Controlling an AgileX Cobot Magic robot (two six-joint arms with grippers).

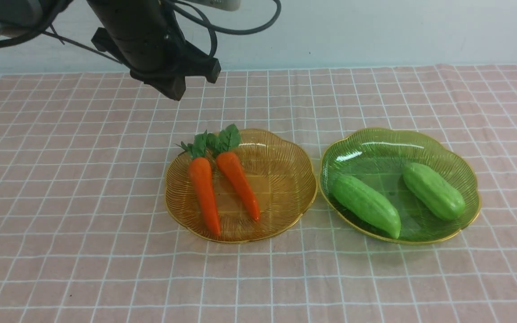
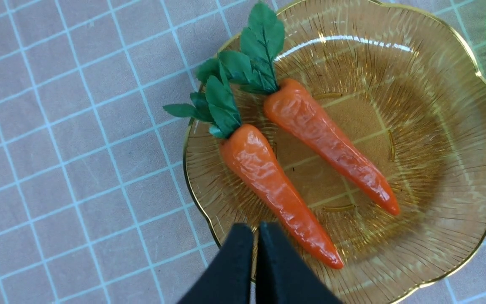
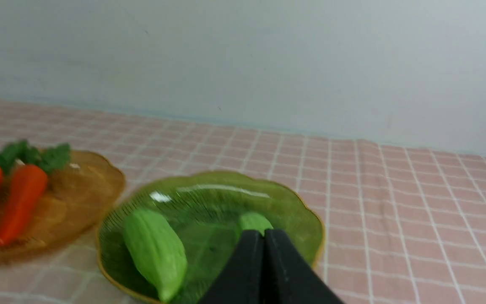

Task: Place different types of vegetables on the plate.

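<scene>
Pink checked cloth (image 1: 61, 179) holds sorted plates: carrots (image 1: 204, 193) centre, cucumbers (image 1: 366, 206) right. We hover our left gripper (image 2: 255, 253) and right gripper (image 3: 264, 261), jaws pressed together, empty.

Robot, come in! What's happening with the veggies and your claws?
Left gripper shut, empty, above amber plate. Right gripper shut, empty. Carrots and cucumbers on separate plates. Nothing in the way.

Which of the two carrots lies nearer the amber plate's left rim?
The longer carrot, on the robot's left; the other carrot lies nearer the middle of the amber plate.
</scene>
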